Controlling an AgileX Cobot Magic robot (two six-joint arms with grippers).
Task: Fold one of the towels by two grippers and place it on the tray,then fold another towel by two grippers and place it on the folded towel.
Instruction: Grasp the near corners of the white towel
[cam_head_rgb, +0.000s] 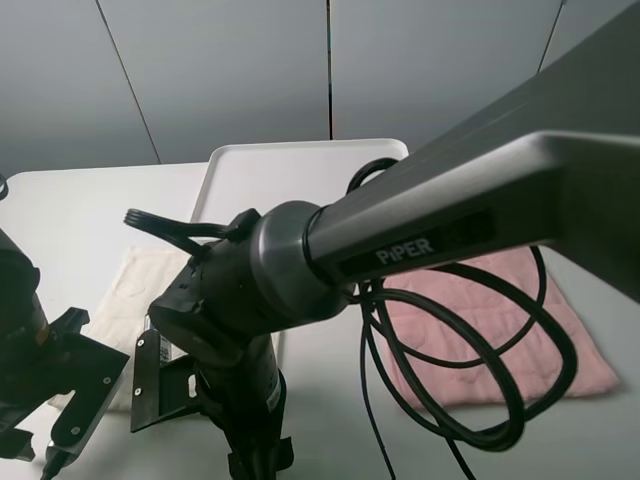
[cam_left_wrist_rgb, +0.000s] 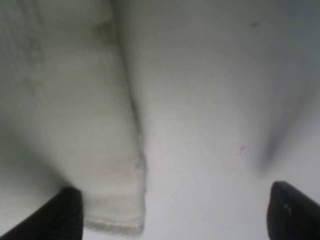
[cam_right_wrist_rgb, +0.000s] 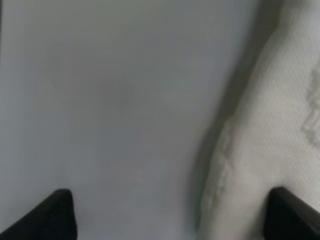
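The cream towel (cam_head_rgb: 135, 280) lies flat on the white table left of centre, half hidden by my right arm (cam_head_rgb: 300, 260), which reaches across it. In the left wrist view, the towel's corner (cam_left_wrist_rgb: 100, 130) sits by one fingertip of my left gripper (cam_left_wrist_rgb: 175, 215), whose jaws stand wide apart around nothing. My right gripper (cam_right_wrist_rgb: 172, 215) is open too, low over the table, with the cream towel's edge (cam_right_wrist_rgb: 280, 130) beside one fingertip. The pink towel (cam_head_rgb: 570, 340) lies flat at the right. At the back stands the white tray (cam_head_rgb: 300, 165), with nothing on the part that shows.
My left arm (cam_head_rgb: 50, 380) sits at the lower left corner of the high view. Black cables (cam_head_rgb: 470, 400) loop from the right arm over the pink towel. A grey wall stands behind the table.
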